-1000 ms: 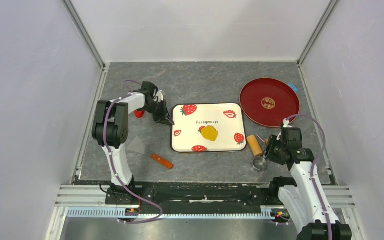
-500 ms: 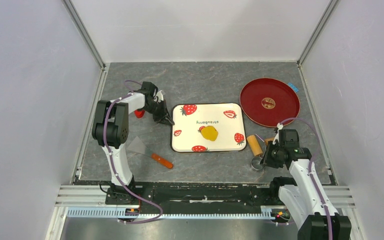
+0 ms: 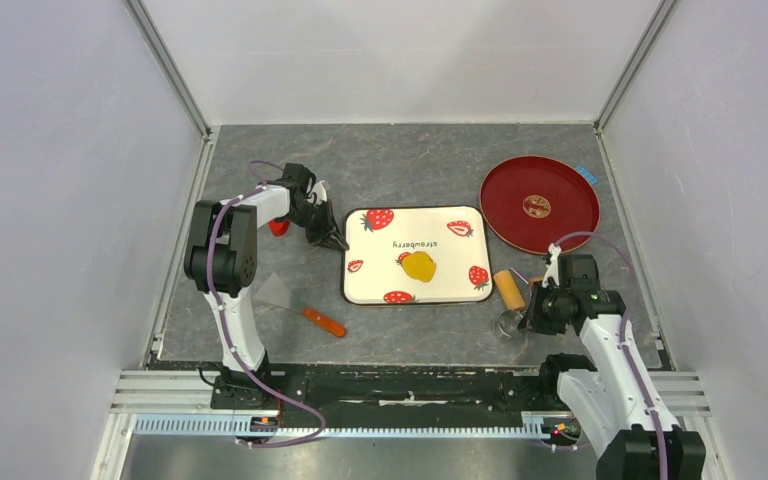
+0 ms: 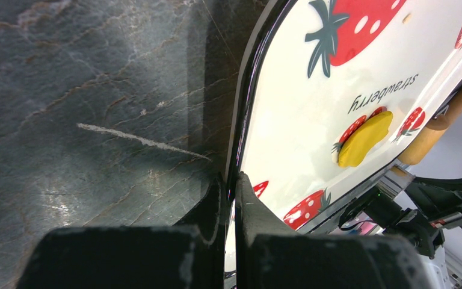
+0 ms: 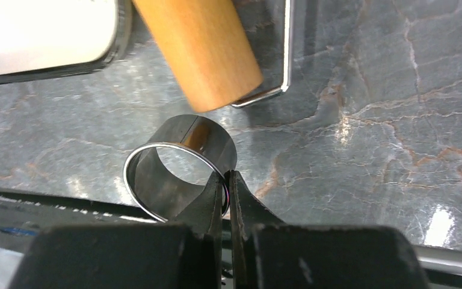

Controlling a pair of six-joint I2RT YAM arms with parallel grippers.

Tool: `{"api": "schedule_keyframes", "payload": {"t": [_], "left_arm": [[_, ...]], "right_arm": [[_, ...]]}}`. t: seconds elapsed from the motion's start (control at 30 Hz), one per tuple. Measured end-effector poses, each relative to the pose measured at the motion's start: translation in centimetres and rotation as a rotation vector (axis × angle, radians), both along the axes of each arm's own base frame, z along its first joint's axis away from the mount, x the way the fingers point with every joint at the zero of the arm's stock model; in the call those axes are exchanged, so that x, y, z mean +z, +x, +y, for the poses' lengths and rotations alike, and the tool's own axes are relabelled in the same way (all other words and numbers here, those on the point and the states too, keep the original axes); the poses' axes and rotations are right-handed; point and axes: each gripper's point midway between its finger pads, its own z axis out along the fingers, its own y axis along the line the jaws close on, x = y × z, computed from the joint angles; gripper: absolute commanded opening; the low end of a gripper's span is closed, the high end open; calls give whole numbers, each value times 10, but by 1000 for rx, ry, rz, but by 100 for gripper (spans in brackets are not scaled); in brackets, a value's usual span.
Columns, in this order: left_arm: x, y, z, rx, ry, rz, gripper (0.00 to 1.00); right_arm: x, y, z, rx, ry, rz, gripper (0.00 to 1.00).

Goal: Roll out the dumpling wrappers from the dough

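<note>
Grey marbled bench [image 3: 410, 160] carries your strawberry tray [image 3: 440, 255], the dough [image 3: 419, 266] lying just 6 o'clock of its centre. Your left fingers [image 4: 243, 192] are closed tight on the tray's 9 o'clock rim; your right fingers [image 5: 239, 192] pinch the wall of the ring cutter [image 5: 156, 180], off the tray's 4 o'clock.

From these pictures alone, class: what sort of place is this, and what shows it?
Probably a robotics lab bench staged as a play kitchen: walls boxing in a stone-look table, two robot arms, and a strawberry tray with yellow dough, a wooden roller and a ring cutter.
</note>
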Motion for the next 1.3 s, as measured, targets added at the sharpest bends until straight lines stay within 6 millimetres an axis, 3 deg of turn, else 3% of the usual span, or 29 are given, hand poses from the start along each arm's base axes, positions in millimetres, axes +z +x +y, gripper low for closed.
{"api": "schedule_keyframes", "payload": {"t": [0.2, 0.3, 0.4, 0.57, 0.83, 1.0, 1.17, 1.3], "left_arm": [[0, 0, 0, 0, 0, 0, 2], [0, 0, 0, 0, 0, 0, 2], [0, 0, 0, 0, 0, 0, 2], [0, 0, 0, 0, 0, 0, 2], [0, 0, 0, 0, 0, 0, 2], [0, 0, 0, 0, 0, 0, 2], [0, 0, 0, 0, 0, 0, 2], [0, 0, 0, 0, 0, 0, 2]], "right_arm": [[43, 25, 9, 53, 22, -84, 0], [65, 44, 23, 115, 29, -130, 0], [75, 61, 39, 166, 36, -143, 0], [74, 93, 80, 268, 19, -120, 0], [84, 165, 161, 377, 8, -182, 0], [70, 189, 200, 424, -2, -185, 0], [46, 188, 207, 431, -28, -136, 0], [42, 189, 205, 417, -38, -136, 0]]}}
